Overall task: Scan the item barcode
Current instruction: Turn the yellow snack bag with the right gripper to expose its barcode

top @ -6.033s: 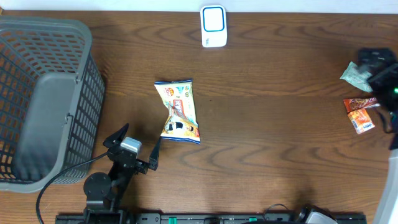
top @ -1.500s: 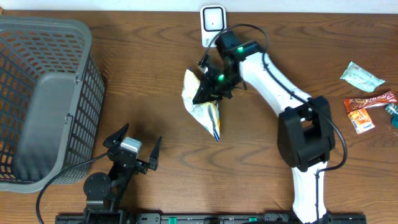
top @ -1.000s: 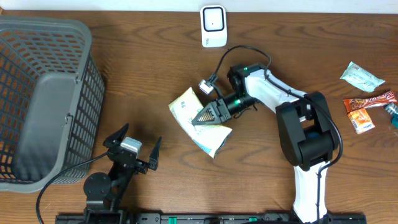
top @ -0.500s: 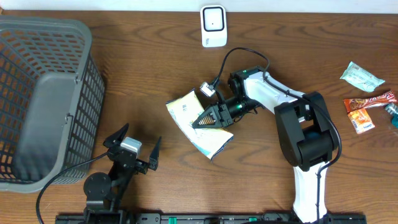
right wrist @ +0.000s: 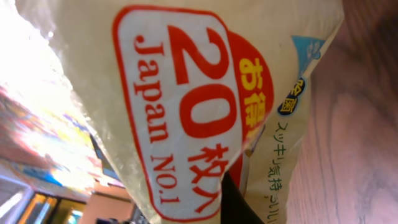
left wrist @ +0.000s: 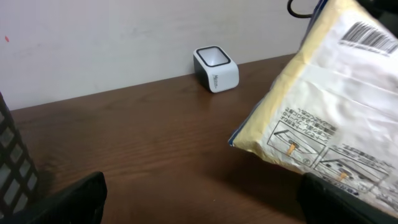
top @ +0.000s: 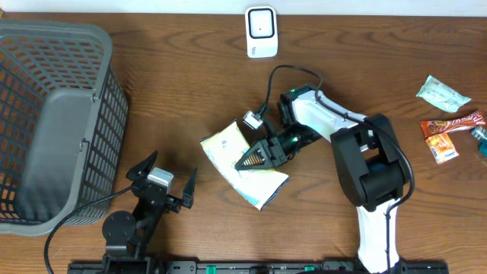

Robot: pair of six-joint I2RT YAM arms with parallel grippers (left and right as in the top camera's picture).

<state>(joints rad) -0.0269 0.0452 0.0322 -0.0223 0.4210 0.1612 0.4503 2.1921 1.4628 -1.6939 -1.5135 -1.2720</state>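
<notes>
Since a second and a half ago you have carried the pack of wipes away from the scanner [top: 260, 32] and down toward the middle of the worktop [top: 342, 68], pale back turned up. At the far left the basket [top: 46, 46] stands apart from all this. Next, the left gripper [top: 171, 171] rests with jaws spread wide, holding nothing. Its camera catches the barcode [left wrist: 373, 31] near the pack's upper corner, so the turn likely served to expose that patch. Further right, the right gripper [top: 255, 156] is pinched tight on the pack, holding it tilted; whether its lower edge touches the worktop you cannot tell
</notes>
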